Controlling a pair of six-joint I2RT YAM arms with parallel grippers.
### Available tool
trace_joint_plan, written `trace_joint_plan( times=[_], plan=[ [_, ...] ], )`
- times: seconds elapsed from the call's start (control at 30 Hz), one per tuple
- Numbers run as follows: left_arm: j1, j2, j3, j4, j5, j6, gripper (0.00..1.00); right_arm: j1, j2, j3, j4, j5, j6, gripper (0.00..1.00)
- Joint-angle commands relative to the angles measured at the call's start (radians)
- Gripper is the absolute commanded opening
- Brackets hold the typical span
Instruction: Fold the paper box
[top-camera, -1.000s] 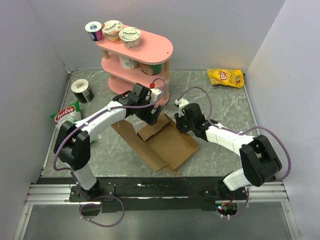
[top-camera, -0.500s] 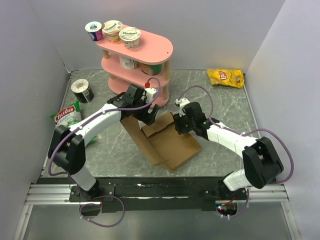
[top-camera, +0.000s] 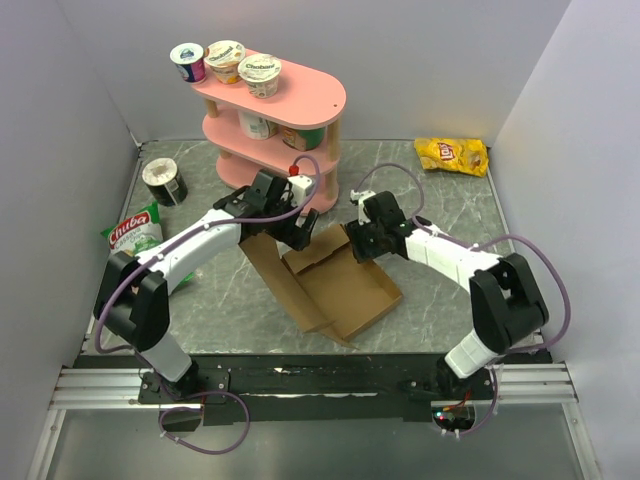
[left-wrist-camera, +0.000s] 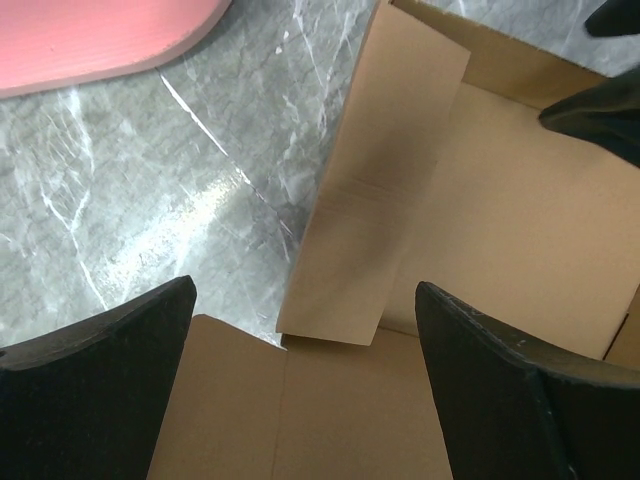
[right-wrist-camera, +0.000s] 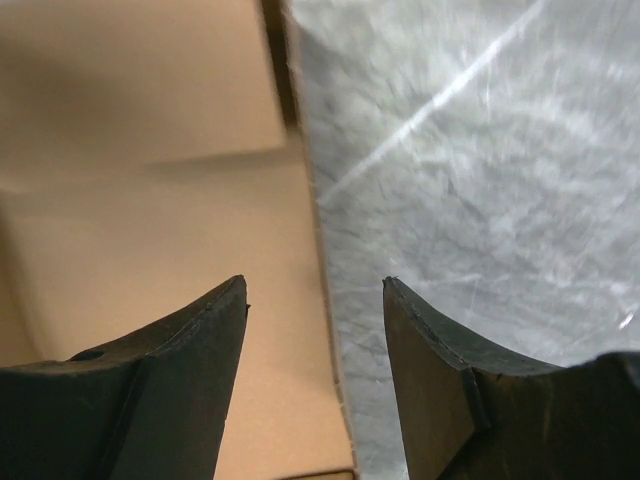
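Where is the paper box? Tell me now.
In the top view, the paper box lies at mid-table, just in front of the pink shelf.

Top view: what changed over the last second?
The right gripper opened, apparently letting go of the paper box's right edge, which now runs between its parted jaws. The left gripper swung slightly left, and the box's left flap looks tilted up. The left jaws stayed wide open; the pink shelf is unmoved.

Left claw (left-wrist-camera: 305, 290) spread wide; right claw (right-wrist-camera: 314, 282) parted.
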Motion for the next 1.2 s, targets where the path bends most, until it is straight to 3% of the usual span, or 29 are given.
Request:
trace_joint_plan(
  times=[0.0,0.17,0.33,0.5,0.87,0.97,1.0,1.07,1.17],
  plan=[
    [0.002,-0.059,-0.009,0.035,0.014,-0.019,0.98,-0.013,0.052,0.058,-0.083,0.026,0.011,0.63],
    [0.003,-0.079,-0.017,0.052,0.041,-0.022,0.98,-0.014,0.063,0.050,-0.076,0.034,-0.007,0.52],
    [0.006,-0.110,-0.028,0.072,0.095,-0.021,0.98,-0.013,0.068,0.053,-0.063,0.061,-0.021,0.24],
    [0.011,-0.127,-0.034,0.083,0.124,-0.015,0.99,-0.013,0.028,0.034,-0.029,0.052,-0.076,0.22],
    [0.019,-0.119,-0.034,0.090,0.150,-0.014,0.99,-0.001,-0.253,-0.039,0.059,0.078,-0.116,0.15],
    [0.026,-0.132,-0.037,0.103,0.178,-0.024,0.99,-0.002,-0.262,-0.028,0.046,0.071,-0.130,0.16],
    [0.032,-0.135,-0.037,0.110,0.196,-0.027,0.99,-0.002,-0.253,-0.017,0.033,0.063,-0.128,0.30],
    [0.040,-0.139,-0.041,0.117,0.213,-0.034,0.99,-0.020,-0.204,-0.003,0.008,0.042,-0.117,0.44],
    [0.043,-0.141,-0.043,0.118,0.224,-0.038,0.99,-0.034,-0.114,0.036,-0.052,-0.032,-0.093,0.53]
  ],
)
